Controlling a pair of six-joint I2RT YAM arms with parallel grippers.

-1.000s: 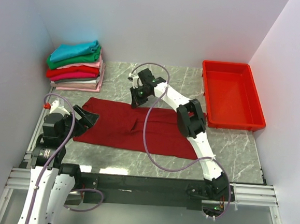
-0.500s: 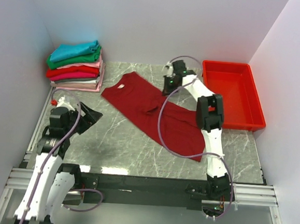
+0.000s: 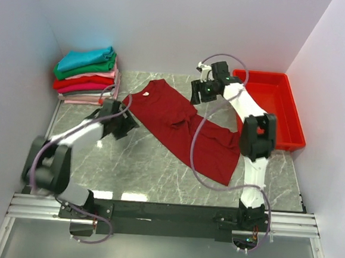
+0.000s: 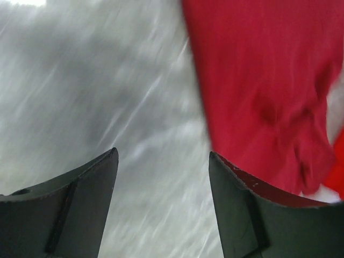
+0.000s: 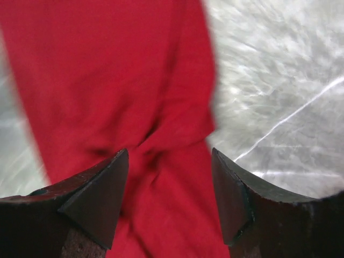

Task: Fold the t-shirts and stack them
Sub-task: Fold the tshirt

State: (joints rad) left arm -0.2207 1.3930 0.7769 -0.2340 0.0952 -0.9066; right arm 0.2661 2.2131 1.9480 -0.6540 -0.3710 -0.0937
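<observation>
A large dark red t-shirt [image 3: 162, 113] lies spread diagonally across the marble table [image 3: 133, 168], its white neck label [image 3: 146, 93] at the far left end. Folded t-shirts sit in a stack [image 3: 87, 74] at the back left, teal on top. My left gripper [image 3: 128, 123] hovers just left of the shirt's edge. It is open, with bare marble between its fingers [image 4: 162, 152] and the red shirt [image 4: 258, 70] off to the right. My right gripper [image 3: 199, 95] hangs over the shirt's far right edge. It is open and empty above the rumpled cloth [image 5: 107, 80].
A rigid bright red tray [image 3: 266, 134] stands at the back right, beside the right arm. White walls close in the table on three sides. A purple cable [image 3: 192, 148] from the right arm trails over the shirt.
My right gripper has opened and let go of the red shirt, which now rests on the table. My left arm has swung forward from the near left up to the shirt's left edge.
</observation>
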